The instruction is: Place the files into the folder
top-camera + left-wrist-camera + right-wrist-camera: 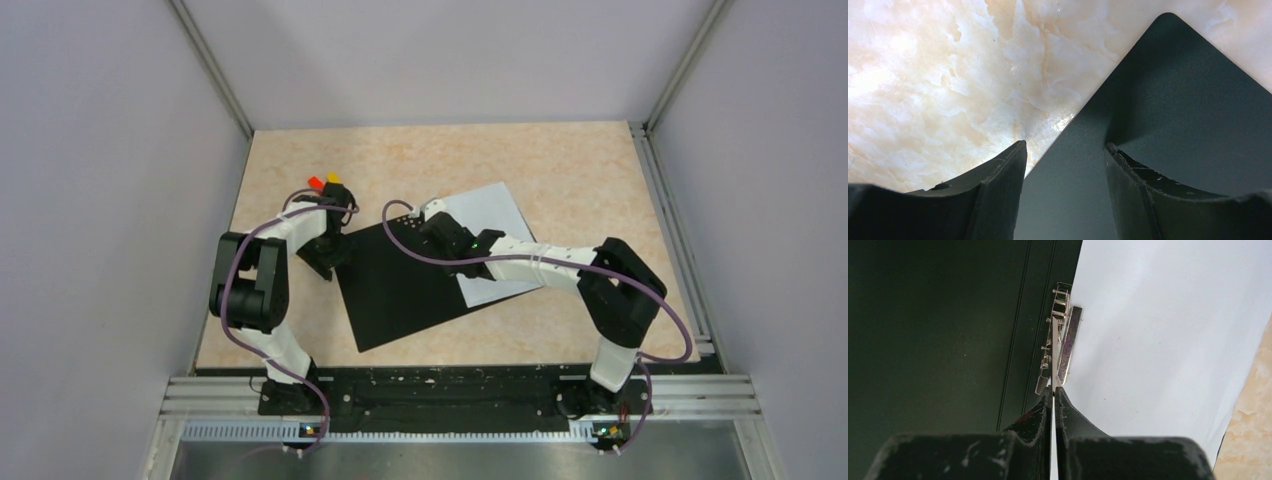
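The folder (400,290) lies open mid-table, black inside up. White files (490,215) lie on its right half, tilted, reaching past the far right edge. My right gripper (437,228) is at the spine. In the right wrist view that gripper (1053,388) is shut on the thin upright lever of the metal clip (1060,330), with the files (1168,330) to its right and the black folder (938,330) to its left. My left gripper (1064,145) is open over the corner of the left cover (1178,100), one finger over the cover and one over bare table.
The marble-patterned table (560,160) is walled by grey panels on three sides. An aluminium rail (450,395) with both arm bases runs along the near edge. Red and orange tabs (324,181) stick up beside the left wrist.
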Motion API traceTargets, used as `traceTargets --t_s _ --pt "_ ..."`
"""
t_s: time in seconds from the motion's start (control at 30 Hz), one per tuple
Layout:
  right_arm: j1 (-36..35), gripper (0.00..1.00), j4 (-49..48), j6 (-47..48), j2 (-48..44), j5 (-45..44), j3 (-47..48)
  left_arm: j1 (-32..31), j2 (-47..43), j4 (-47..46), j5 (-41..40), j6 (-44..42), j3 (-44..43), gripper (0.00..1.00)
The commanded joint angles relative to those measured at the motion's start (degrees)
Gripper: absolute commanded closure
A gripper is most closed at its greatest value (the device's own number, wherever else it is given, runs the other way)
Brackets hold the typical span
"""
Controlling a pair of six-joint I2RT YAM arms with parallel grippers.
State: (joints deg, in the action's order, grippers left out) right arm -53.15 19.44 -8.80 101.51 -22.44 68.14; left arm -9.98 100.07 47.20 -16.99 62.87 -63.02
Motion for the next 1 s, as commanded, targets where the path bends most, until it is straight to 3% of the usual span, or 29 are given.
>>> traceTargets --t_s 0.0,0.97 --pt "-0.28 1.0 2.71 -1.59 -0.96 -0.71 -2.56 0.75 4.25 -2.72 -1.2 0.86 1.31 0.36" --pt "2.2 1.0 6.08 -7.04 5.3 -2.54 -4.91 1.28 4.34 -3.08 -0.87 0.5 1.3 0.37"
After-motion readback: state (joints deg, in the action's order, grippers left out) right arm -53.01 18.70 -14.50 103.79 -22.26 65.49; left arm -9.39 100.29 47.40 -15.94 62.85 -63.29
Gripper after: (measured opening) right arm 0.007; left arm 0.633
